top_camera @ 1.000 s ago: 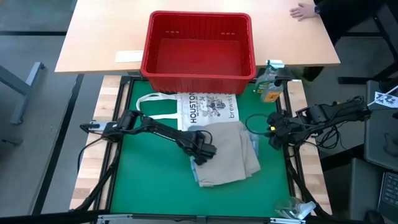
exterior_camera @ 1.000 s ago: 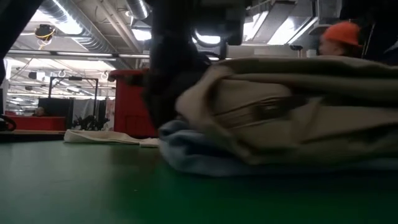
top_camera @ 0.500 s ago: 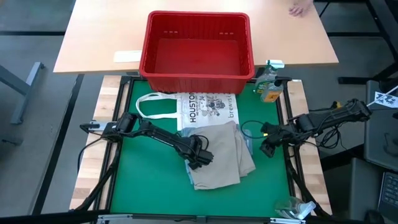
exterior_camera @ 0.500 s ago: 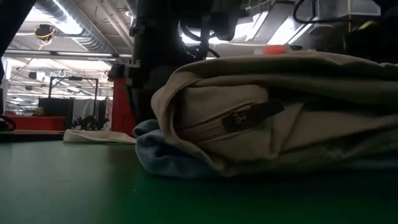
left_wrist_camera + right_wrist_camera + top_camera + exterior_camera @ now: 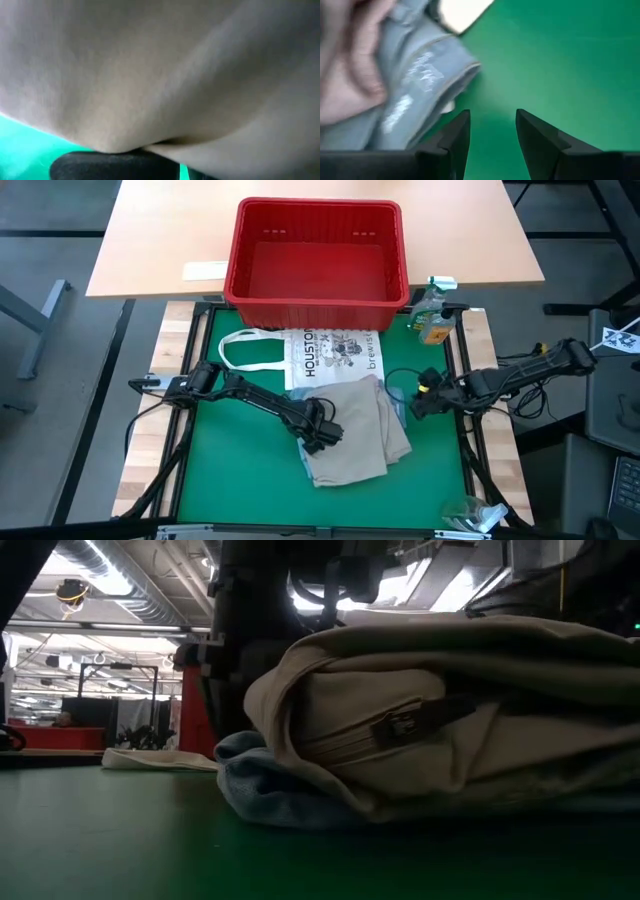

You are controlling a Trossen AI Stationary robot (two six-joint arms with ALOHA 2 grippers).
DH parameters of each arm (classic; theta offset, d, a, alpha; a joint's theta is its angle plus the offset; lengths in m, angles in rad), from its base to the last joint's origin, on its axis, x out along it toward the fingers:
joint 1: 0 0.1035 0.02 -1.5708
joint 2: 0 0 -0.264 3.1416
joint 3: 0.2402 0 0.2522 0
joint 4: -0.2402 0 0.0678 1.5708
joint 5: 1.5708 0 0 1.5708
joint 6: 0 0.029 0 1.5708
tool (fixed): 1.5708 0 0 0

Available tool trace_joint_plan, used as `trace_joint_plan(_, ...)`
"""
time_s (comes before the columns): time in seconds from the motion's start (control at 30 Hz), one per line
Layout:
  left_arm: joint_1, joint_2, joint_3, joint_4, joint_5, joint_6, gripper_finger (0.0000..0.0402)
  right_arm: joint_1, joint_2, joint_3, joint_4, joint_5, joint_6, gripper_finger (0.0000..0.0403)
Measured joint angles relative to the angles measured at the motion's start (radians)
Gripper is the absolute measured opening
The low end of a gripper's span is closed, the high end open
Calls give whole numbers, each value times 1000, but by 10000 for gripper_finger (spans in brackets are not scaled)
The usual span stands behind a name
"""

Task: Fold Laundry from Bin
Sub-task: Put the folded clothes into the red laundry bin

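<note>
While left end effector (image 5: 322, 435) grips khaki garment (image 5: 355, 430), right end effector (image 5: 492, 132) released; one bin (image 5: 318, 298), two garments.

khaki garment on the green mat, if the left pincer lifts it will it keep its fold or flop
Probably flops: the khaki garment is soft cloth, bulging in rounded folds in the low view. Held at one edge by the left pincer, the rest would likely sag and unfold. The blue piece underneath may drag along.
</note>
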State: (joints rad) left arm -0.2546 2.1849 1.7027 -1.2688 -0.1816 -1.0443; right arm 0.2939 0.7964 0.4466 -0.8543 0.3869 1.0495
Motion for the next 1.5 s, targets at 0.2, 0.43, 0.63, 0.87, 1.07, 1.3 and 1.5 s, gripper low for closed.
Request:
trace_joint_plan(0.2,0,0,0,11,20,0,2,0,95,-39,28,146,71,160)
trace_joint_plan(0.43,-1,0,0,30,35,0,2,0,260,-93,266,170,70,160)
trace_joint_plan(0.63,0,-1,0,33,46,-1,2,0,404,-98,445,100,16,160)
trace_joint_plan(0.87,-3,-2,0,31,58,0,2,-1,437,-56,579,-40,-120,160)
trace_joint_plan(1.07,-4,-2,0,21,88,4,2,1,437,1,613,-177,-145,160)
trace_joint_plan(1.3,-4,-2,0,22,111,0,2,2,437,5,642,-240,-139,160)
trace_joint_plan(1.5,-4,-2,0,22,123,-1,2,2,439,5,655,-278,-132,160)
